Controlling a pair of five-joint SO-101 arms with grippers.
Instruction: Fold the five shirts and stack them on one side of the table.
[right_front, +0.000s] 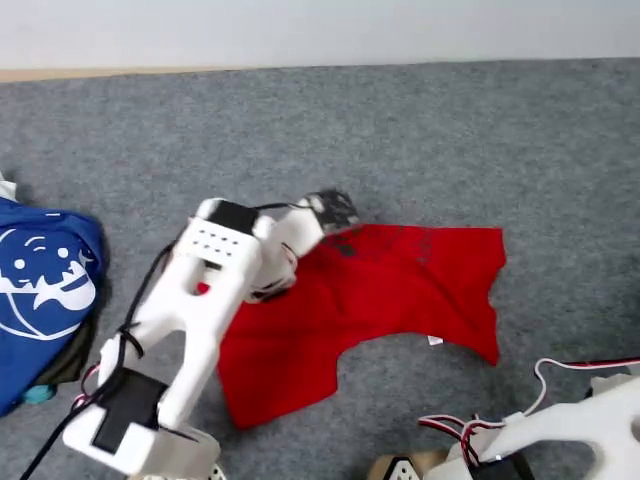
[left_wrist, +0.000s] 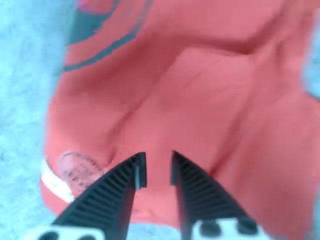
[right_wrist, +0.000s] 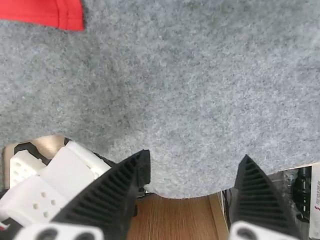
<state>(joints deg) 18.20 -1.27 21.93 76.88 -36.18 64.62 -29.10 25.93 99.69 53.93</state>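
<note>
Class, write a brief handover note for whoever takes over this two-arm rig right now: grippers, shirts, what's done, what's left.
Left gripper: narrowly open, low over the red shirt.
Right gripper: open, empty, above the mat at its near edge.
Red shirt: folded in half lengthwise mid-table.
Blue shirt: at the left edge, on top of other cloth.
Done: blue shirt looks put aside.
Left: finish folding the red shirt and stack it there.

A table is wearing a grey felt mat and carrying several shirts. A red shirt is lying folded in half and rumpled near the middle. A blue shirt with a white print is lying bunched at the left edge, well apart.
</note>
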